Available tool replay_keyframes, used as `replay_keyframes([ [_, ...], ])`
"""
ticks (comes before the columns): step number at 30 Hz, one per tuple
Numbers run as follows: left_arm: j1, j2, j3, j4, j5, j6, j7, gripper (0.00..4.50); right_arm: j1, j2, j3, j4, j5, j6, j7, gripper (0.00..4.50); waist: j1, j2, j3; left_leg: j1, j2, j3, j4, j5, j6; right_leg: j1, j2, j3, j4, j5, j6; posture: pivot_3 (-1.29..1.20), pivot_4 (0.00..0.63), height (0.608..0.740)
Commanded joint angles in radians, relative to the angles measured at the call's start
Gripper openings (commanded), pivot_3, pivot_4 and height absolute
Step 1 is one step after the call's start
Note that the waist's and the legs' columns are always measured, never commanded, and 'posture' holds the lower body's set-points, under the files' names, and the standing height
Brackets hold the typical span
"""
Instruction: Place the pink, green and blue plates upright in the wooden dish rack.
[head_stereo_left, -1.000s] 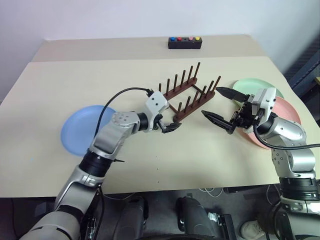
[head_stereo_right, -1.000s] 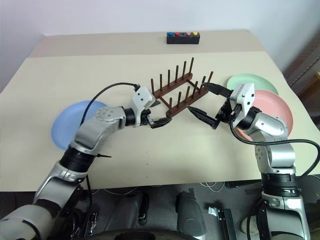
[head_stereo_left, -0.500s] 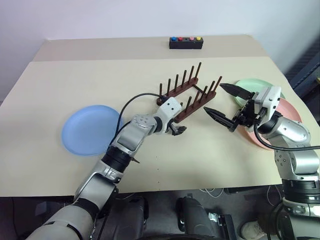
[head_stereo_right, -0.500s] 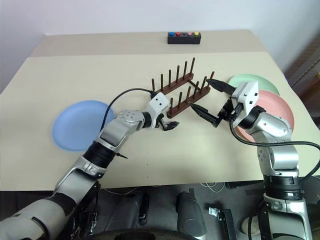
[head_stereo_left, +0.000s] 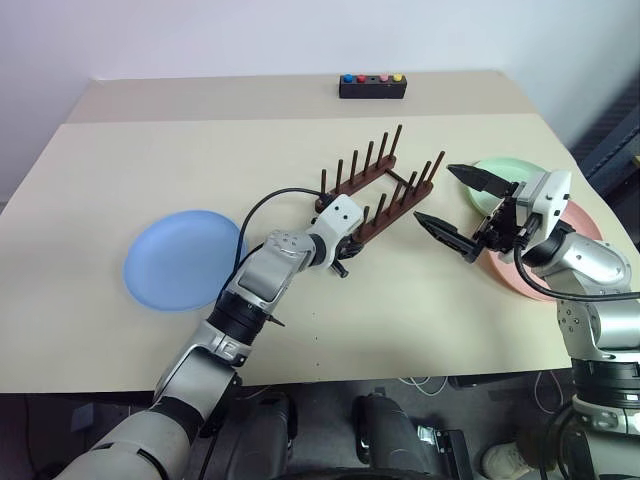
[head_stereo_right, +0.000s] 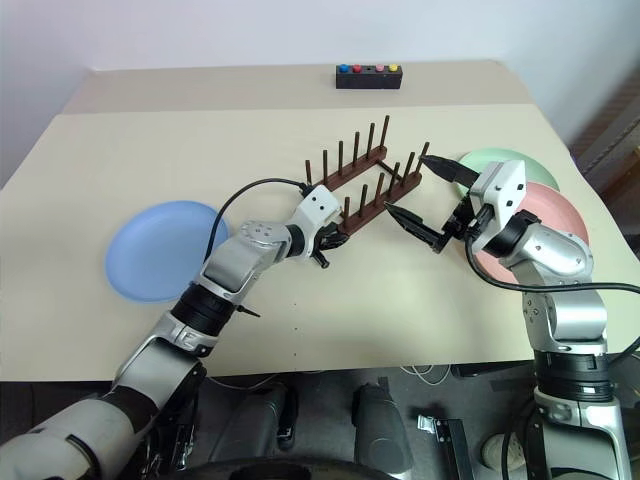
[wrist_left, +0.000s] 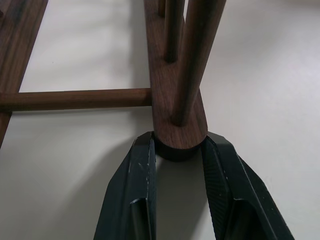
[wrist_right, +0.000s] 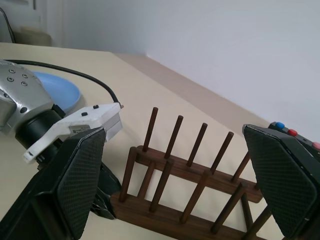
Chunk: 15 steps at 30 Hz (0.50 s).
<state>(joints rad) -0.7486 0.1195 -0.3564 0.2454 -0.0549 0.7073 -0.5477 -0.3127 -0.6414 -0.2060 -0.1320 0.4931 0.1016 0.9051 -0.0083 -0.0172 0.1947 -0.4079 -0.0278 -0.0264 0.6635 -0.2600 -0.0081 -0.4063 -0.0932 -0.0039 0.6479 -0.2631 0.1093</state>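
The dark wooden dish rack (head_stereo_left: 382, 188) stands slanted mid-table, with no plates in it. My left gripper (wrist_left: 179, 146) is shut on the rounded near end of one base rail (wrist_left: 178, 127), its fingers (wrist_left: 136, 180) pressed against both sides. Beside the rack's right side my right gripper (head_stereo_left: 435, 193) hovers open above the table, holding nothing. The blue plate (head_stereo_left: 180, 260) lies flat at the left. The green plate (head_stereo_left: 520, 167) and the pink plate (head_stereo_left: 583, 218) lie flat at the right, partly hidden behind my right hand.
A small black box with coloured buttons (head_stereo_left: 371, 86) sits at the table's far edge. Bare tabletop (head_stereo_left: 200, 160) spreads between the blue plate and the rack and in front of it.
My left gripper moved right and down to the rack's near end and closed on the rail. The right gripper stayed open and almost still.
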Motion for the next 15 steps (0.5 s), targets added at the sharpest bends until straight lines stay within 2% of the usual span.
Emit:
replay_keyframes([
  [1,-0.012,0.012,0.039,0.028,0.005,-0.017,0.009,0.67,-0.028,-0.011,-0.038,-0.004,0.005,-0.02,-0.009,4.5,0.0,0.0,0.0,0.0,0.0,0.0,0.0,0.0,0.0,0.0,0.0,0.0,0.0,0.0,0.0,0.0,0.15,0.74],
  [6,-0.064,0.048,0.091,0.052,-0.013,-0.058,-0.018,0.67,-0.05,-0.009,-0.07,0.028,0.013,-0.032,-0.026,4.5,-0.004,0.0,0.0,0.0,0.0,0.0,0.0,0.0,0.0,0.0,0.0,0.0,0.0,0.0,0.0,0.0,0.15,0.74],
  [9,-0.088,0.109,0.071,0.068,-0.008,-0.123,-0.117,0.67,-0.109,-0.001,-0.111,0.115,-0.034,-0.113,-0.087,4.5,-0.006,0.0,0.0,0.0,0.0,0.0,0.0,0.0,0.0,-0.001,0.0,0.0,0.001,0.0,0.0,0.0,0.15,0.74],
  [11,-0.104,0.15,0.057,0.095,-0.007,-0.199,-0.203,0.67,-0.127,-0.005,-0.121,0.146,-0.028,-0.131,-0.082,4.5,-0.003,0.0,0.0,0.0,0.0,0.0,0.0,0.0,0.0,-0.001,0.0,0.0,0.001,0.0,0.0,0.0,0.15,0.74],
  [15,-0.126,0.198,0.087,0.106,-0.072,-0.216,-0.367,0.67,-0.127,0.001,-0.113,0.156,-0.034,-0.148,-0.068,4.5,0.001,0.0,0.0,-0.001,0.0,0.0,-0.001,0.0,0.0,-0.001,0.0,0.0,-0.001,0.0,0.0,0.0,0.15,0.74],
])
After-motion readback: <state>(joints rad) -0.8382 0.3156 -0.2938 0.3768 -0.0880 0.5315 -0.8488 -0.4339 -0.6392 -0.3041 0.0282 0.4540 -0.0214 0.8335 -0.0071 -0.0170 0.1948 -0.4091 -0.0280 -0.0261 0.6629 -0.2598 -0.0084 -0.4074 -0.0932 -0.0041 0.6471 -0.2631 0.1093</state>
